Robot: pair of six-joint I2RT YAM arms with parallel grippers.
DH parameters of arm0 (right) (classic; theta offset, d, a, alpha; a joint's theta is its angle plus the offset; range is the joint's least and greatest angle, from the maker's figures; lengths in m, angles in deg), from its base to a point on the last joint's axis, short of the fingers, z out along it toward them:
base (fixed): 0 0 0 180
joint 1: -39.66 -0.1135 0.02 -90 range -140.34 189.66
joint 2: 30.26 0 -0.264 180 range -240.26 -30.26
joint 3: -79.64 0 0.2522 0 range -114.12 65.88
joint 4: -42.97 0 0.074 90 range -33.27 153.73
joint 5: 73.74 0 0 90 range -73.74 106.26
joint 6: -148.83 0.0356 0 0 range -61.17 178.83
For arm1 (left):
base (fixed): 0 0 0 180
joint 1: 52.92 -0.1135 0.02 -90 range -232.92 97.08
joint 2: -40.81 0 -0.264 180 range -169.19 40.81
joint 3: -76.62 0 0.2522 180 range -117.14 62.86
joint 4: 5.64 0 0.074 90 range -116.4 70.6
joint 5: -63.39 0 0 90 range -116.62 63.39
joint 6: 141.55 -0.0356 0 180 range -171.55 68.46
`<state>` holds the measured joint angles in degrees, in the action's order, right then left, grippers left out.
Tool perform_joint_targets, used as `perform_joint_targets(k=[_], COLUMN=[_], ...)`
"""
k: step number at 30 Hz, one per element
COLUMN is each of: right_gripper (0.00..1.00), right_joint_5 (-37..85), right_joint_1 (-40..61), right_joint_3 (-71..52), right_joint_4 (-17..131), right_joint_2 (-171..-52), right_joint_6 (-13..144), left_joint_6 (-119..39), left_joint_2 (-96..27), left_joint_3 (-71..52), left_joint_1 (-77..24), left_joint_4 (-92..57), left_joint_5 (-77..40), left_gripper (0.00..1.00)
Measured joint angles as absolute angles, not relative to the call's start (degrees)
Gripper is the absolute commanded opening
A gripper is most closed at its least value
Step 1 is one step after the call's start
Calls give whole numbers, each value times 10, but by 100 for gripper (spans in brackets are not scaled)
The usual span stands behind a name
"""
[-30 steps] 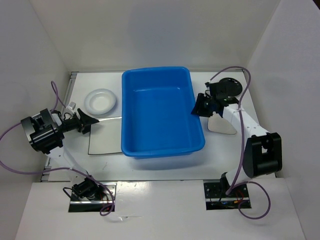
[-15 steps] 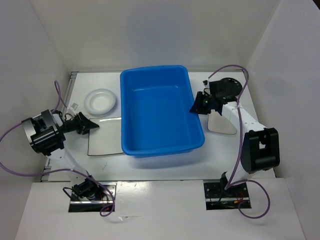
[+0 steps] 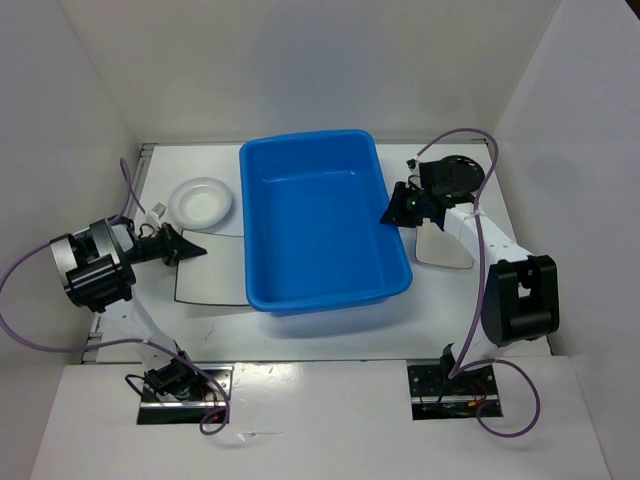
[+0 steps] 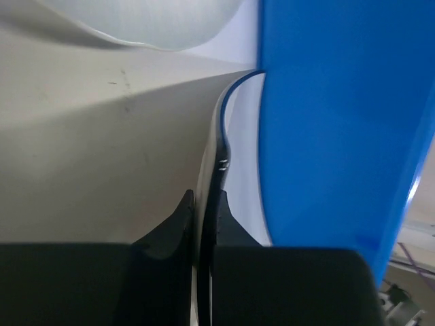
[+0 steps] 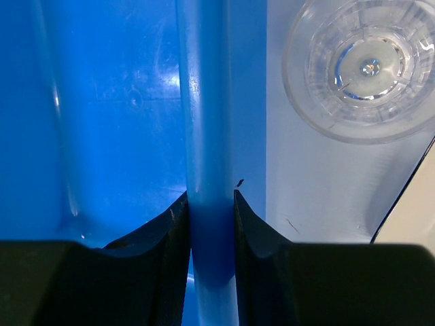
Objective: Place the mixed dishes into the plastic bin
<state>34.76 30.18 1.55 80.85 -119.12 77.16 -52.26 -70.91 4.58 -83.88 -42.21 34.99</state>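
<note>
Blue bin (image 3: 322, 228) rim clamped in right hand (image 3: 390, 214)

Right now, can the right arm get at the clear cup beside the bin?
Probably not yet: the right gripper has its jaws clamped on the rim of the bin. The clear cup sits uncovered just outside that rim, so once the jaws let go, the way looks free.

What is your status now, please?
Left gripper shut on plate edge. Right gripper shut on bin rim. Bin empty; no dish inside yet. Bin wall stands close beside the plate.
</note>
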Motion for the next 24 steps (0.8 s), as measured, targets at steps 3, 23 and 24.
perform_joint_targets(k=[3,23,24], right_gripper=[10,12,12], right_joint_5=[348,348,347], right_joint_1=[302,292,291], right_joint_3=[15,16,17], right_joint_4=[808,810,809], right_joint_2=[-1191,-1190,-1190], right_joint_6=[770,785,785], left_joint_6=[-511,-511,-516], left_joint_2=[-691,-532,-525], left_joint_3=[47,-7,-7], left_joint_1=[-834,-864,-865], left_joint_4=[-428,-483,-483], left_joint_5=[347,180,178], left_gripper=[0,0,0])
